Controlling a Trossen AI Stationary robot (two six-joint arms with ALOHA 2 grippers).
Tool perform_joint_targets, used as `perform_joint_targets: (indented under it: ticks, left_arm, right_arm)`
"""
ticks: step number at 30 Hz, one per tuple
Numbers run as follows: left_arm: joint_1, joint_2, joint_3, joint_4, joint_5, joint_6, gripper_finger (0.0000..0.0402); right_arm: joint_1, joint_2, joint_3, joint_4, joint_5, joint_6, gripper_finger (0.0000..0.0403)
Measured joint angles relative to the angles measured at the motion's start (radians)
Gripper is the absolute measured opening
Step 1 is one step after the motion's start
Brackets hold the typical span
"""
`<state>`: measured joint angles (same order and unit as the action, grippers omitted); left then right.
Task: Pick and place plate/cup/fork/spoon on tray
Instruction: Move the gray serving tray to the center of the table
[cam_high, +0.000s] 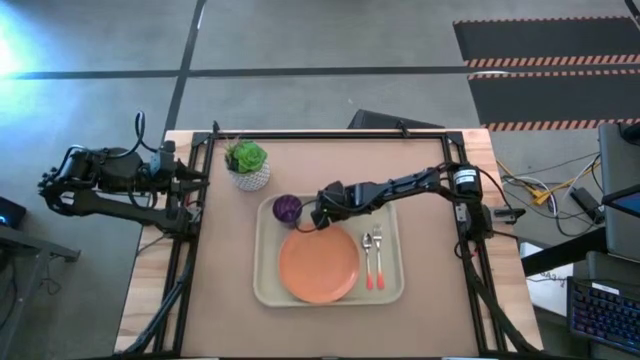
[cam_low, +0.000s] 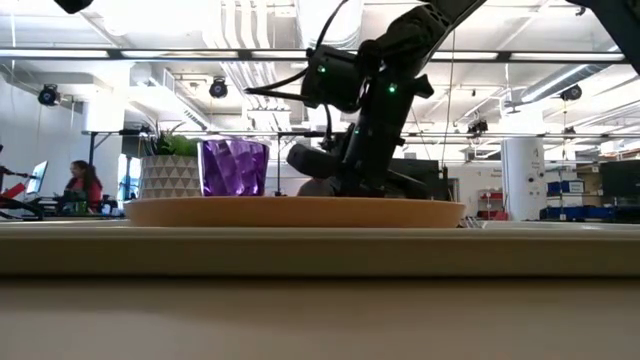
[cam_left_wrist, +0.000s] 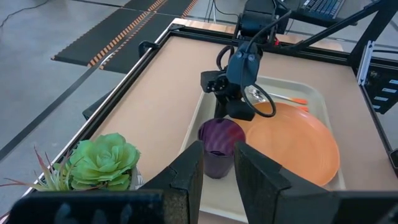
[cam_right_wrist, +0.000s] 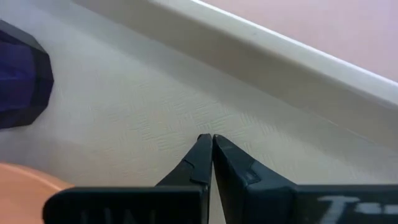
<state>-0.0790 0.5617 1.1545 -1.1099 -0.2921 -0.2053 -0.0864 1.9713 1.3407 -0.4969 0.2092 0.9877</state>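
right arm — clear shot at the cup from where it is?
Probably yes. The right gripper, shut and empty, hangs over the tray right beside the cup, nothing between them; it must open first.

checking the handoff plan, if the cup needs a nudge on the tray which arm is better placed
Right, probably. The right gripper sits shut over the tray, just beside the cup. The left gripper is open but parked off the table's left edge.

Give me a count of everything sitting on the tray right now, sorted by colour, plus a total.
Orange: 1, the plate
Purple: 1, the cup
Silver with orange-red handle: 2, the fork and the spoon
Total on the tray: 4
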Motion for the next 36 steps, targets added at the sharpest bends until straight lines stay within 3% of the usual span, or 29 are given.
perform_joint_targets:
  ticks: [36]
  left_arm:
    - [0.0, 0.0, 0.0, -0.025, 0.001, 0.002, 0.0073]
  right_arm:
    - [0.014, -0.043, -0.007, -0.065, 0.065, 0.049, 0.0008]
